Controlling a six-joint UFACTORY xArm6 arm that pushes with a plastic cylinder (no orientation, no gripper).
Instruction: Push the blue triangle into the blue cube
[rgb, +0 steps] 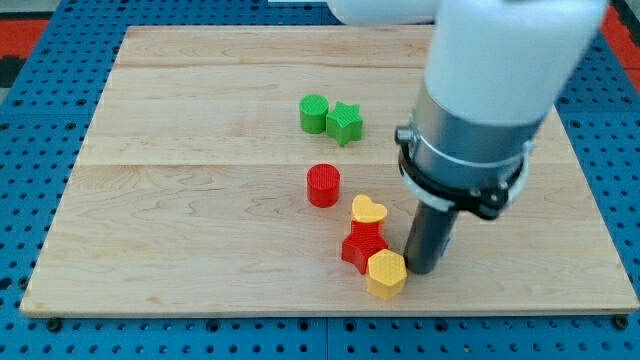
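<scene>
My tip (419, 270) rests on the wooden board (180, 250) at the lower right, just to the right of the yellow hexagon (386, 274) and almost touching it. A small sliver of blue (449, 240) shows at the rod's right edge. I cannot tell which blue block it is. The rest of the blue triangle and blue cube is hidden behind the arm's large body (480, 110).
A red star (361, 246) and a yellow heart (368, 210) cluster with the hexagon left of the rod. A red cylinder (323, 186) sits further up-left. A green cylinder (313, 113) and a green star (345, 123) stand together near the top centre.
</scene>
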